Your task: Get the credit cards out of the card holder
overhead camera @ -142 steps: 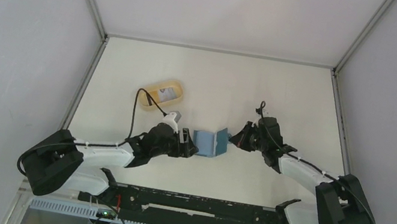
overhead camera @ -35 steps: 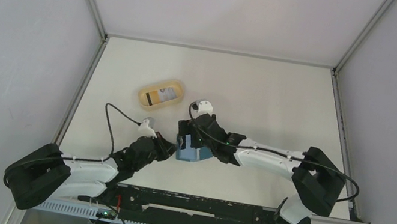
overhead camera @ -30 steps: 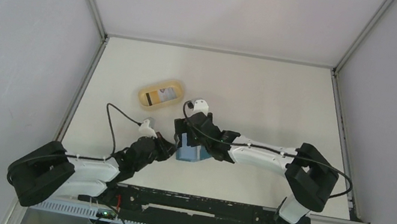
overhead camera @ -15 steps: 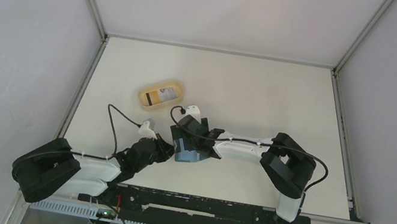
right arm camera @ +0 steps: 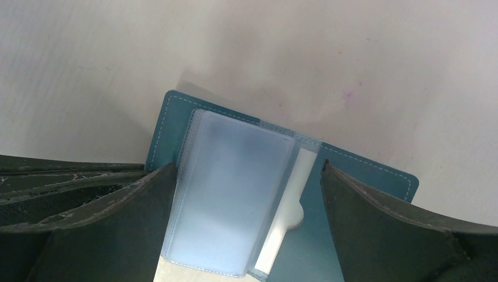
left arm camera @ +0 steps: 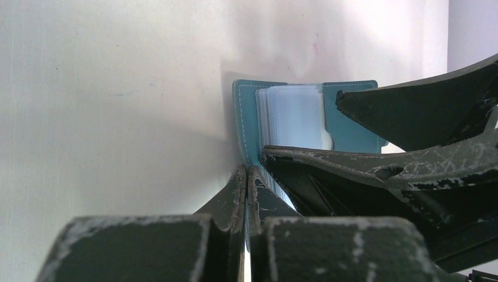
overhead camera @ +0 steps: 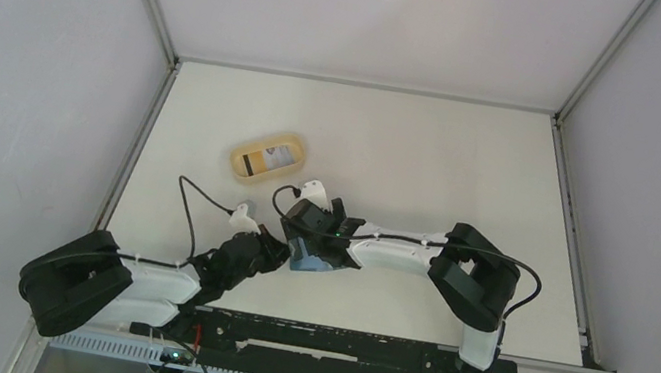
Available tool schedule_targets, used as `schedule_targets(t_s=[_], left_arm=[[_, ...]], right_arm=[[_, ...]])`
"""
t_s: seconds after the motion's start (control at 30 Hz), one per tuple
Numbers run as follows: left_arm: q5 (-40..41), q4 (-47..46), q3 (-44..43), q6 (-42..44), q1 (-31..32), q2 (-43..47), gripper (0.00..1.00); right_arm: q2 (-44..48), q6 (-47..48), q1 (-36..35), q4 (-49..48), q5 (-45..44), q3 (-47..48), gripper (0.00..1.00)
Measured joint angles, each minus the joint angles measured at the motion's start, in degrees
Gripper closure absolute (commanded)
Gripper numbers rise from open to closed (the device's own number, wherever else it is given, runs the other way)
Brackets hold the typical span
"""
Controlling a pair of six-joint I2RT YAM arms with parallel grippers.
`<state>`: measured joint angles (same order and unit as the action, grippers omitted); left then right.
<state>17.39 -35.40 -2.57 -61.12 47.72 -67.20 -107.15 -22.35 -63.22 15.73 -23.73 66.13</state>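
On the pale table (overhead camera: 433, 153), the big change is the right arm (overhead camera: 397, 248). A few seconds ago it was stretched out to the right, tugging the open flap. Now it reaches out across the table, and its wrist has swung over to the left, above the work. In the last second it has crept a little further left. The left arm (overhead camera: 160, 272) has drawn back towards its base and lies low.

The tan dish (overhead camera: 239, 163) sits where it was, well apart from the action, with two credit cards (overhead camera: 270, 158) already lying in it.

The card holder (overhead camera: 315, 257) lies open near the front of the table, between the two wrists. The left gripper (left arm camera: 245, 173) has its fingers pressed together on the edge of the teal cover, pinning it. The right gripper (right arm camera: 246, 170) hangs over it with its fingers wide apart, holding nothing and straddling the stack of clear sleeves (right arm camera: 235, 194).

A white card (right arm camera: 288, 200) shows as a strip beside the frosted sleeves, still tucked in. To my eye the holder is now steadied and the right fingers are lined up for the next pull, but that card is not yet out.
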Motion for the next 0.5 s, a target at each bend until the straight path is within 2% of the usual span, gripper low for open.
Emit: schedule_targets(t_s=[0.5], left_arm=[[1.81,1.88,0.0,-0.98,1.03,0.87,1.0]], right_arm=[[0.09,3.43,-0.66,1.88,-3.45,0.26,0.0]])
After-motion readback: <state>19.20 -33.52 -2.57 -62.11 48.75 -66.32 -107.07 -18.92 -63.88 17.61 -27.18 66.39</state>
